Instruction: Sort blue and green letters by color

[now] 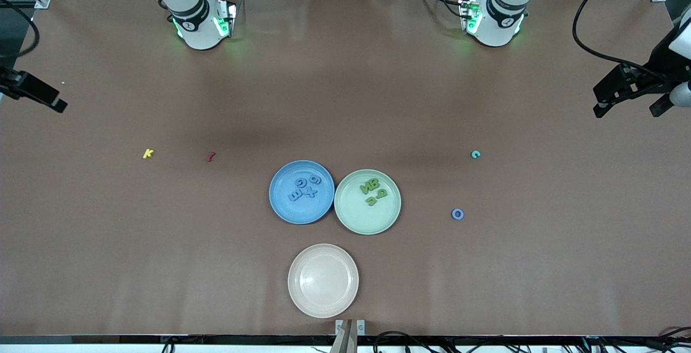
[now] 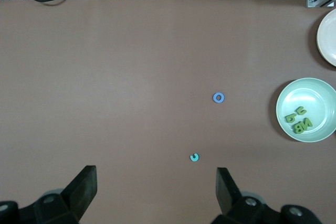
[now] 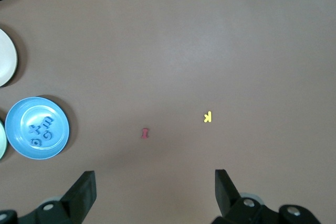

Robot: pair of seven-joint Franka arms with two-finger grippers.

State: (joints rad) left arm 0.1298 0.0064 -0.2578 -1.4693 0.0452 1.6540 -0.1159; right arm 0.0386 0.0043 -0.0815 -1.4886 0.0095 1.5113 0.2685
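Where cables trail, brown table (image 1: 345,99).

We hold both arms high at the table's ends. Our left black two-finger gripper (image 2: 155,192) hangs with fingers spread wide apart; our right black two-finger gripper (image 3: 155,192) matches, fingers also spread.

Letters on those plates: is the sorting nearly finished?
Mostly. Blue letters lie in the blue plate, green letters in the green plate. Nothing is in hand: the left gripper and right gripper are open, up at the table's ends. Left: the blue O and perhaps the teal C, loose on the table.
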